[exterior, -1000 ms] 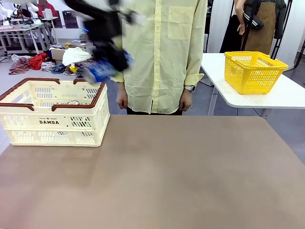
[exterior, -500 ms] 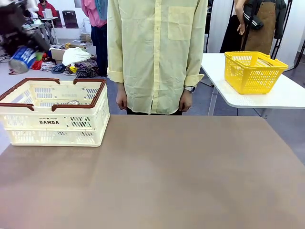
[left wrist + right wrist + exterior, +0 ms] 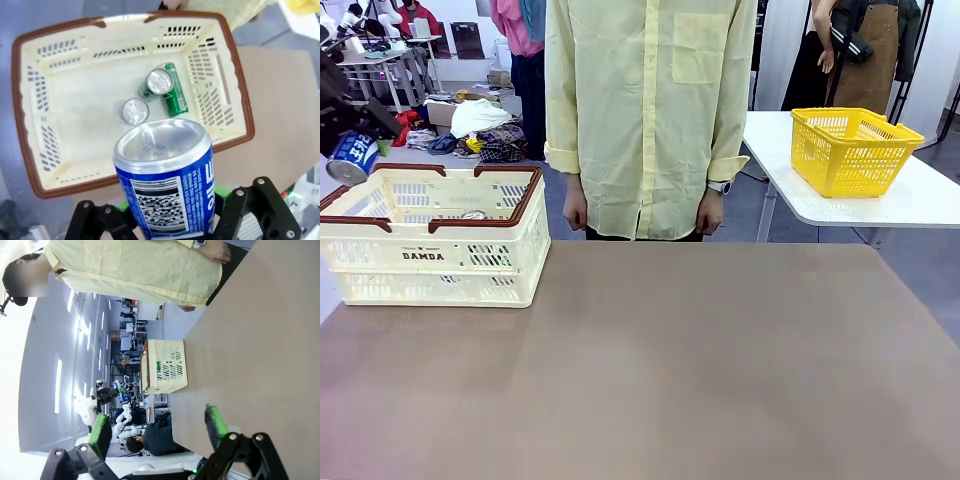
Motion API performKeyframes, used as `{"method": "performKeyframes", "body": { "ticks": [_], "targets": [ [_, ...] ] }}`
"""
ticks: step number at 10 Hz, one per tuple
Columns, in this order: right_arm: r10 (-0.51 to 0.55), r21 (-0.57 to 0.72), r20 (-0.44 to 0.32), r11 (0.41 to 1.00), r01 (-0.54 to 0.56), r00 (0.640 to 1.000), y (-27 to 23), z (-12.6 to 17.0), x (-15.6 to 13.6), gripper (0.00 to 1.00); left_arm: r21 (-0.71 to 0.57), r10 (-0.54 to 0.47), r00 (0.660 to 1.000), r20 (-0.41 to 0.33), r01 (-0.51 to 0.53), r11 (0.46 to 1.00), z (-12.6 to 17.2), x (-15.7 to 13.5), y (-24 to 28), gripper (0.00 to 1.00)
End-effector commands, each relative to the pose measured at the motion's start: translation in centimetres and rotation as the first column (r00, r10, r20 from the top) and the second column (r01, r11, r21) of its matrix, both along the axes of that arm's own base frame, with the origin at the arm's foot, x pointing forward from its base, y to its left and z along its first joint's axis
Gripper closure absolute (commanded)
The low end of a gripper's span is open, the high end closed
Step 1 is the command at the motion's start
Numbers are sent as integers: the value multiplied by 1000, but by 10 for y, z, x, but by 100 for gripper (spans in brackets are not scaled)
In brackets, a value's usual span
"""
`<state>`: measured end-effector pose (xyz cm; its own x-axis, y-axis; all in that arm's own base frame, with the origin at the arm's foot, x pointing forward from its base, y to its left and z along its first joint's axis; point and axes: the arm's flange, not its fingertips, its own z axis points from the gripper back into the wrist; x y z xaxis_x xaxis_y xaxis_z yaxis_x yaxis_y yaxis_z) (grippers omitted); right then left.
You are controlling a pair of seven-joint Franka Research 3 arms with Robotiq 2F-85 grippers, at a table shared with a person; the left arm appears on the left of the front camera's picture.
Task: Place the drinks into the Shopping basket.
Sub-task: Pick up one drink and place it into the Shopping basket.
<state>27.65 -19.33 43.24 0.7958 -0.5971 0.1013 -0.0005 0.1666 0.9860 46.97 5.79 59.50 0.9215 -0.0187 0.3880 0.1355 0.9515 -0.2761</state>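
Three cans [image 3: 161, 90] lie at the center of the cream basket [image 3: 30, 115] while the left tool [image 3: 175, 220] grips a blue can [image 3: 167, 180] at lower frame, the right tool [image 3: 157, 427] open over the counter [image 3: 650, 370].

You see a blue Pocari Sweat can [image 3: 167, 187], silver end showing, suspended above the near edge of the cream, brown-rimmed Shopping basket [image 3: 227, 90]. On the basket's floor near its centre: one green can [image 3: 175, 92] lying flat, two cans [image 3: 135, 111] standing upright.
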Motion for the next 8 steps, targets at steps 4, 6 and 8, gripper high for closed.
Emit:
{"method": "performKeyframes", "body": {
  "ticks": [4,6,8],
  "targets": [
    [-6,8,31,1000,5,1000,-1,2,4,0,28,-16,1000,5,16,999,8,1,-7,100],
    [-6,8,31,1000,5,1000,-1,2,4,0,76,-45,998,-50,49,996,-4,90,6,100],
    [-6,8,31,1000,5,1000,-1,2,4,0,112,-75,990,-120,89,990,-39,148,30,100]
  ]
}}
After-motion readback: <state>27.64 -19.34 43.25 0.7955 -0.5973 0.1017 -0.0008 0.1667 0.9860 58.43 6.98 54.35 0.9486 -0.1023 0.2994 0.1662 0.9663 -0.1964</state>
